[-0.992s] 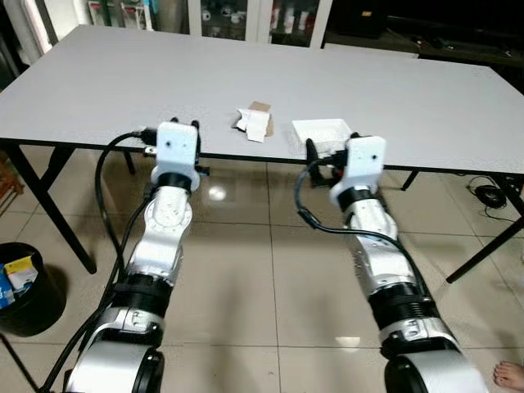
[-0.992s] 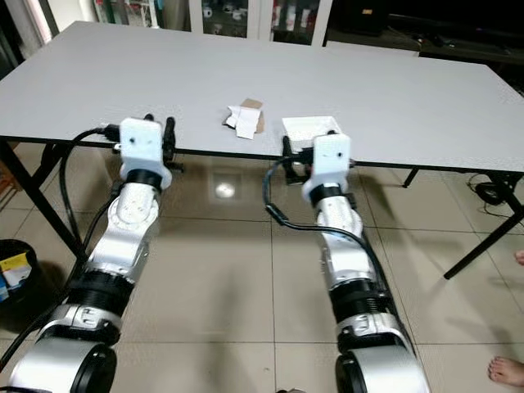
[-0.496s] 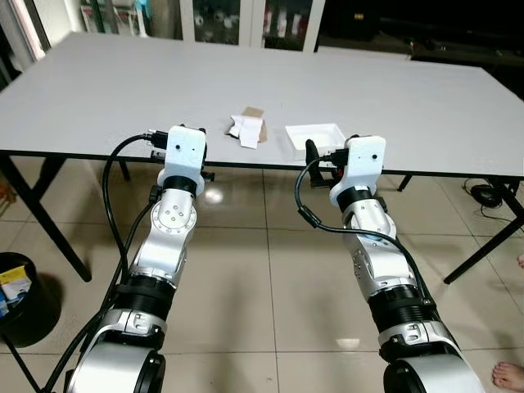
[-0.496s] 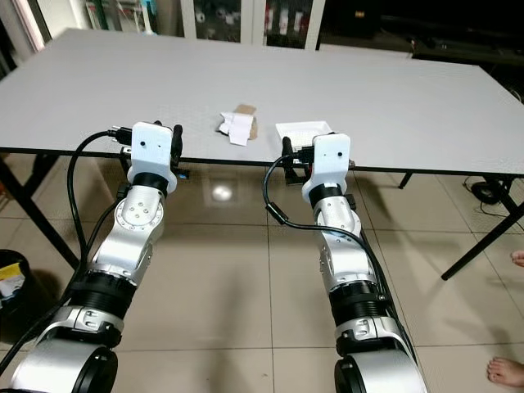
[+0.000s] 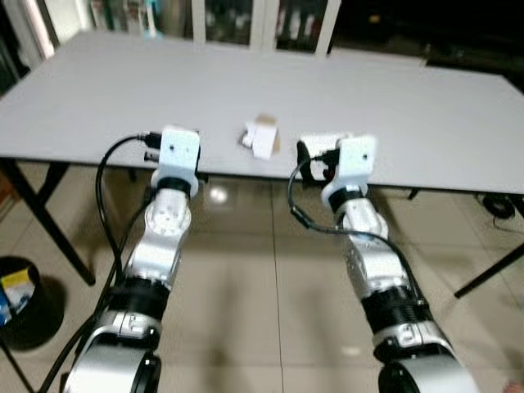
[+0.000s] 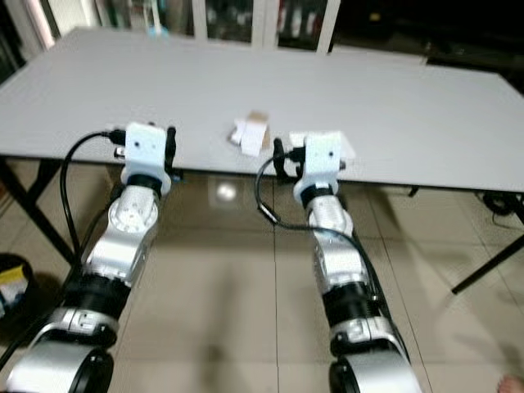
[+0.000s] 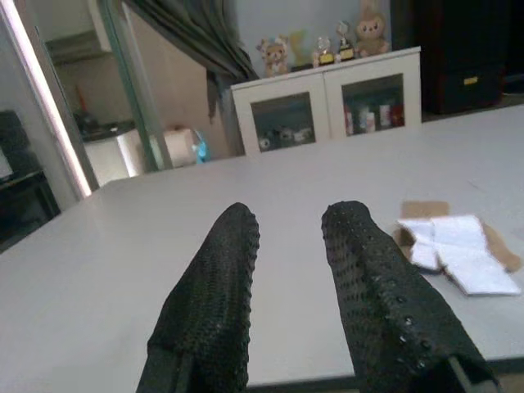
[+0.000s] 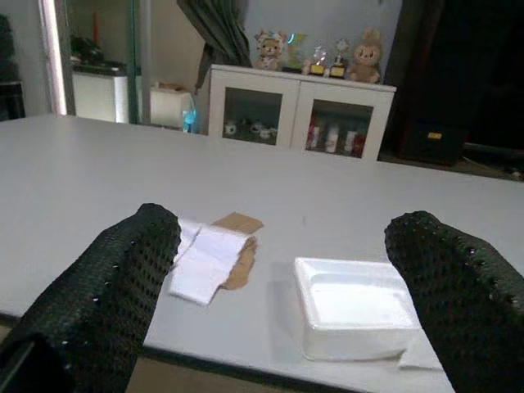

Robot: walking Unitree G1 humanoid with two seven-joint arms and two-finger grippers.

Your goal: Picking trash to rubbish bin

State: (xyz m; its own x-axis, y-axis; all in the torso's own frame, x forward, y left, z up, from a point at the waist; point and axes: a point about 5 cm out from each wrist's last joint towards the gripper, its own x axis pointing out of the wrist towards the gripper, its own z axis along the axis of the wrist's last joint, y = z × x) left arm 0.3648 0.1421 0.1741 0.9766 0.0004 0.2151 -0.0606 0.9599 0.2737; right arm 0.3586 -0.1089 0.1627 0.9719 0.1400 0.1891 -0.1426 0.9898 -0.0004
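A wide grey table (image 5: 123, 98) spreads before me over a tiled floor. My right gripper (image 8: 286, 278) is spread wide at the near edge, the white foam tray (image 8: 354, 307) just ahead between its fingers, the crumpled white paper on brown card (image 8: 211, 258) ahead by one finger. My left gripper (image 7: 291, 262) hovers with fingers narrowly parted, grasping nothing, paper off to its side

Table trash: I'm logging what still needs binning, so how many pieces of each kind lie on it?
White foam tray: 1
Crumpled white paper on a brown cardboard scrap: 1
Total: 2, both near the table front edge, ahead of the open right gripper.
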